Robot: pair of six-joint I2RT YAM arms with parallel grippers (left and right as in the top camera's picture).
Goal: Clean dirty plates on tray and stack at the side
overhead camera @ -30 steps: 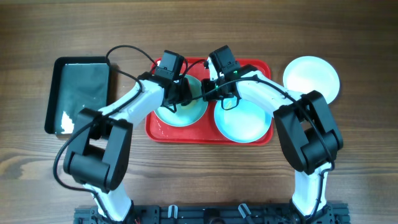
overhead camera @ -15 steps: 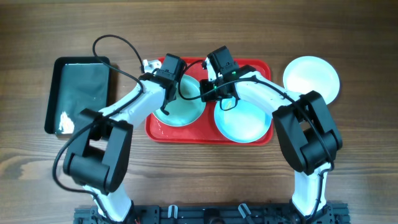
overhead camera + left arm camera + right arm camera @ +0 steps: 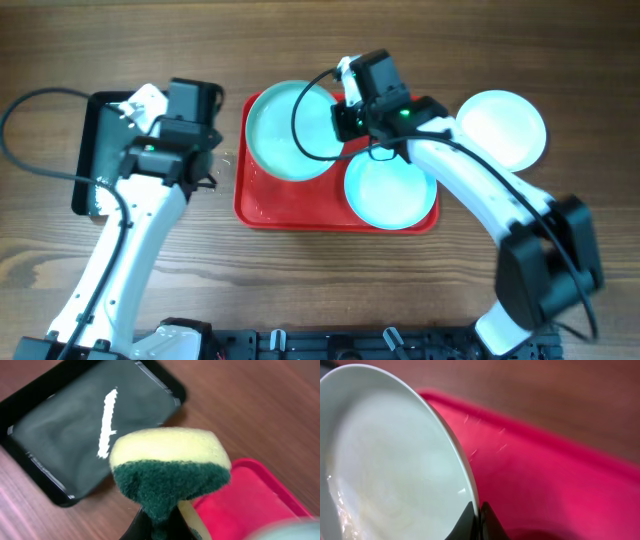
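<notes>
Overhead view: right hand (image 3: pixel 343 118) pinches the rim of a tilted turquoise plate (image 3: pixel 290 130) over the far left of the red tray (image 3: pixel 262 210). The second turquoise plate (image 3: pixel 388 195) lies at the tray's near right, and the white plate (image 3: pixel 502 125) sits on the tabletop (image 3: pixel 500 40) to the right. Left hand (image 3: pixel 160 520) pinches a sponge (image 3: pixel 170 465).

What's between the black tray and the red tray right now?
Bare table, partly hidden by the left gripper in the overhead view. The left gripper, shut on a sponge, hangs above that strip.
</notes>
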